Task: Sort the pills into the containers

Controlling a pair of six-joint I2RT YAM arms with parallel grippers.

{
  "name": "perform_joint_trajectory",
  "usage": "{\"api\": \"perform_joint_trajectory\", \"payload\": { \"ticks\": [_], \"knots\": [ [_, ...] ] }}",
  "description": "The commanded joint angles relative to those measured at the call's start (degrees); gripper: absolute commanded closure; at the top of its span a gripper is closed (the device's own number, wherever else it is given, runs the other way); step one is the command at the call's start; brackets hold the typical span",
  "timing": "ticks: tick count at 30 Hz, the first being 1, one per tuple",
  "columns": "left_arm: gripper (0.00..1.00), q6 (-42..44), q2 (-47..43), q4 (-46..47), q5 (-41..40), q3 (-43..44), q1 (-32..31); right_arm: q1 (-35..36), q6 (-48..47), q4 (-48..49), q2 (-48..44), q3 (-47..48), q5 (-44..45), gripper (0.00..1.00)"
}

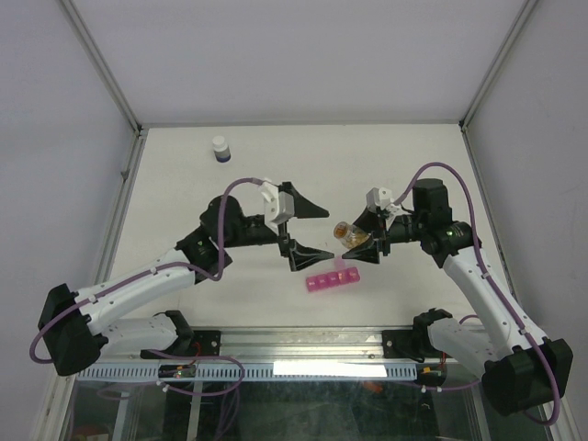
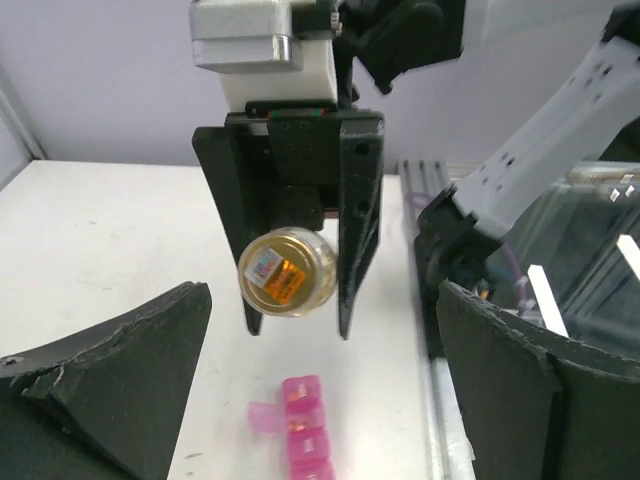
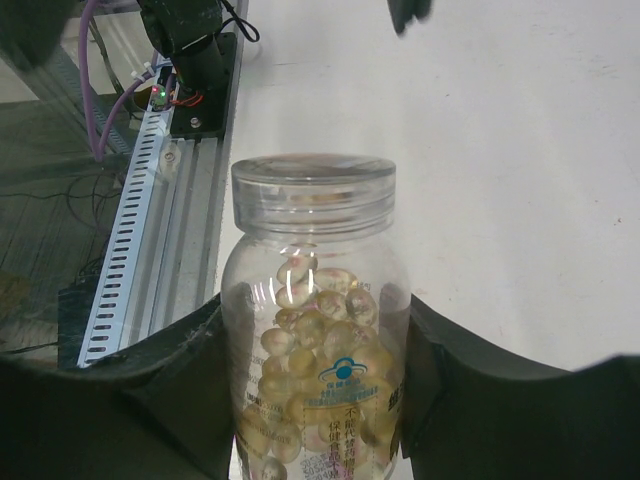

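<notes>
Containers [image 1: 333, 280], a pink strip of joined compartments, are lying flat on the counter [image 1: 184, 184] nearest the arm bases, with what is looking like one end lid flipped open, and nothing is touching them. Just beyond and above them, the right fingers [image 3: 165, 400] are clamping the body of a clear amber pill bottle [image 3: 315, 330]. They are holding it tipped over in the air with its cap [image 3: 314, 185] seated and the pills [image 3: 300, 300] sitting inside. Facing that cap, the left fingers [image 1: 310, 258] are standing wide apart and gripping nothing. Judging from this, the step in hand is getting the cap off. Doing it well is coming down to bringing the left fingers squarely over the cap's rim, closing on the cap alone rather than the neck, and twisting while the right fingers are stopping the body from turning. The mouth is best being kept level or raised so no pills are spilling early. The strip is resting below the bottle and between the two sets of fingers, slightly toward the right arm's side, apart from both. Farthest off, a white-capped dark bottle [image 1: 220, 149] is standing alone near the counter's back edge.
</notes>
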Motion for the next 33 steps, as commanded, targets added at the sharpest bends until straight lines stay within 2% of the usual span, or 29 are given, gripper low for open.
{"api": "perform_joint_trajectory", "payload": {
  "ticks": [1,4,7,10,12,15,17,24,28,33],
  "knots": [
    [0.01,-18.12,-7.38,16.99,-4.04,-7.89,0.49,-0.30,0.44,2.38,-0.65,2.60,-0.80,1.00],
    [0.01,-28.01,-10.64,25.98,-8.49,-14.41,0.50,-0.21,0.50,2.38,-0.45,2.51,-0.80,1.00],
    [0.08,-38.36,-11.16,27.93,-15.91,-17.53,0.50,-0.32,0.52,2.55,-0.40,2.47,-0.58,1.00],
    [0.23,-43.73,-9.39,21.30,-21.85,-15.63,0.13,-0.33,0.52,2.56,-0.27,2.44,-0.54,1.00],
    [0.29,-43.17,-8.17,14.61,-27.05,-12.75,-1.76,-0.33,0.52,2.55,-0.29,2.44,-0.52,1.00],
    [0.28,-38.88,-6.87,4.03,-40.20,-7.39,-7.90,-0.33,0.53,2.55,-0.49,2.42,-0.62,1.00],
    [0.28,-38.46,-5.45,-0.14,-44.57,-4.54,-10.10,-0.32,0.50,2.61,-0.49,2.44,-0.63,1.00],
    [0.29,-37.74,0.08,-5.40,-45.02,1.87,-12.91,-0.30,0.44,2.40,-0.78,2.48,-0.63,1.00],
    [0.39,-35.78,2.74,-8.03,-45.27,5.12,-14.10,-0.34,0.44,2.38,-0.79,2.48,-0.70,1.00],
    [0.46,-34.43,5.31,-10.10,-45.44,7.95,-14.94,-0.34,0.44,2.38,-0.83,2.53,-0.69,1.00]
  ]
}}
